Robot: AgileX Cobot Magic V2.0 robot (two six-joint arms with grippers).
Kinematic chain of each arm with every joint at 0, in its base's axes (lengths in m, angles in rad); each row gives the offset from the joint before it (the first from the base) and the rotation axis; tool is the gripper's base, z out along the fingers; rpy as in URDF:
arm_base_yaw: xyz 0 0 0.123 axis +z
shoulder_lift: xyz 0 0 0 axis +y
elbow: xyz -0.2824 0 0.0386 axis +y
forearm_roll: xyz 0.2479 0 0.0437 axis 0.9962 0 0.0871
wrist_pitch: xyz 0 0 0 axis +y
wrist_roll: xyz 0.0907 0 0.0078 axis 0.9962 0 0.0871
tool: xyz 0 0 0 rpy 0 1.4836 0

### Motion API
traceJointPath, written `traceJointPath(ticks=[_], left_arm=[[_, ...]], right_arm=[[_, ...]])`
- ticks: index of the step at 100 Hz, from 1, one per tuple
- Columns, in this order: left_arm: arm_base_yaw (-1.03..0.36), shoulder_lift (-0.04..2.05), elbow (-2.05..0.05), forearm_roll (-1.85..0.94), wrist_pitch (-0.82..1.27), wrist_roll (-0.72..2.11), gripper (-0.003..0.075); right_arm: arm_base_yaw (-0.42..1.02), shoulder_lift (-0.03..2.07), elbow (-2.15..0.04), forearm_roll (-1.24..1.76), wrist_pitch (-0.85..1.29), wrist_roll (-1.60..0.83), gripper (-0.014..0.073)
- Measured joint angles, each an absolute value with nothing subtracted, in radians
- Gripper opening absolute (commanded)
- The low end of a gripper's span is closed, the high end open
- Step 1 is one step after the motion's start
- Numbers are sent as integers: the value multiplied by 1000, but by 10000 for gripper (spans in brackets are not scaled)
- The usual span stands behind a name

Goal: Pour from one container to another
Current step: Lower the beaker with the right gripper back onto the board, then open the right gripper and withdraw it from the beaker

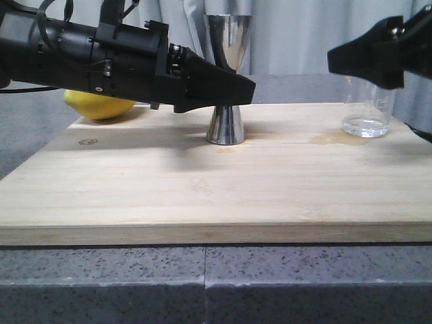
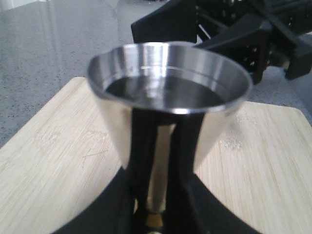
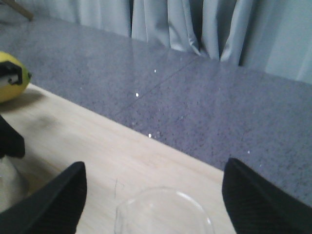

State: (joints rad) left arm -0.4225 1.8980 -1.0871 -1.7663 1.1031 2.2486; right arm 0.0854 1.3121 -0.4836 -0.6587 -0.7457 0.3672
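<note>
Beaker (image 1: 368, 108) upright at board's 2 o'clock, directly under spread, empty right gripper (image 3: 153, 195); left gripper (image 1: 246, 88) brackets jigger (image 1: 227, 77) waist, grip undeterminable.

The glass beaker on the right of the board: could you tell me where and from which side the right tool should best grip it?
Grip the glass beaker around its straight mid-wall, from the right side, level; it stands upright with liquid at the bottom.
</note>
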Motion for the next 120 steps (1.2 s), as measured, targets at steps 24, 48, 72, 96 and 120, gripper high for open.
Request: traceJointPath(ticks=[24, 48, 72, 96, 120], left_arm=[[-423, 1898, -1087, -1766, 1103, 2249, -13], [-423, 1898, -1087, -1768, 1103, 2249, -13], [-423, 1898, -1087, -1768, 1103, 2249, -13], [-423, 1898, -1087, -1768, 1103, 2249, -13], [-423, 1898, -1087, -1768, 1103, 2249, -13]], right_arm=[[85, 1168, -484, -659, -638, 455, 523], [88, 972, -530, -678, -253, 648, 523], [199, 855, -619, -691, -11, 678, 523], [334, 853, -665, -662, 181, 626, 521], [357, 816, -675, -216, 255, 120, 521]])
